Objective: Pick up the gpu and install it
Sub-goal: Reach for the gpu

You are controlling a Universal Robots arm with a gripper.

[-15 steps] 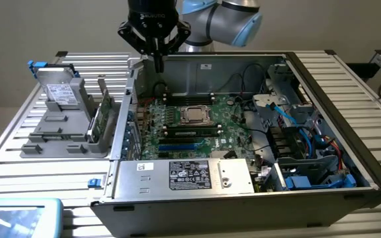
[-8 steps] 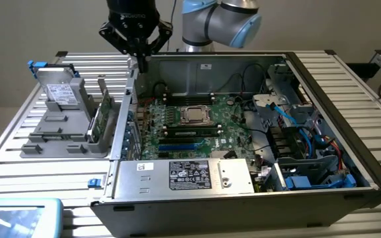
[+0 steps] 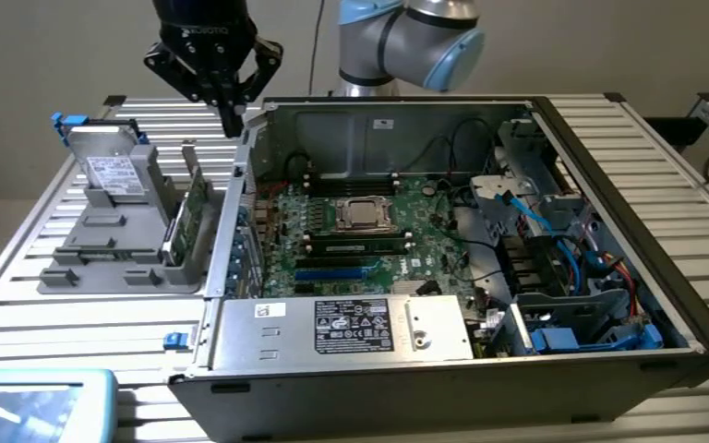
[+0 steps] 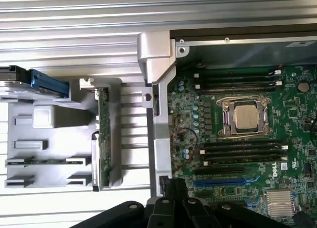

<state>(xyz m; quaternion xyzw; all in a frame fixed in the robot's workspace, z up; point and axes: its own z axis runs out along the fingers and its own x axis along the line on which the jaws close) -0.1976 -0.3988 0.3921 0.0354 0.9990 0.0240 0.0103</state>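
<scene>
The gpu [image 3: 186, 220] is a thin green card with a silver bracket. It stands on edge in a slot of the grey holder [image 3: 102, 268], just outside the case wall at the exterior view's left. In the wrist view the gpu [image 4: 103, 139] shows edge-on as a narrow green strip. My black gripper [image 3: 229, 118] hangs shut and empty above the back corner of the case, higher than the card and a little behind it. Its fingertips meet over the case wall in the wrist view [image 4: 174, 186]. The motherboard [image 3: 354, 231] with a blue slot [image 4: 220, 181] lies inside the open case.
A silver drive with a white label [image 3: 114, 173] leans in the grey holder beside a blue clip [image 3: 69, 120]. The open computer case [image 3: 650, 277] holds cables, a drive cage and a power supply [image 3: 354, 325]. Everything rests on a slatted metal table [image 3: 34, 323].
</scene>
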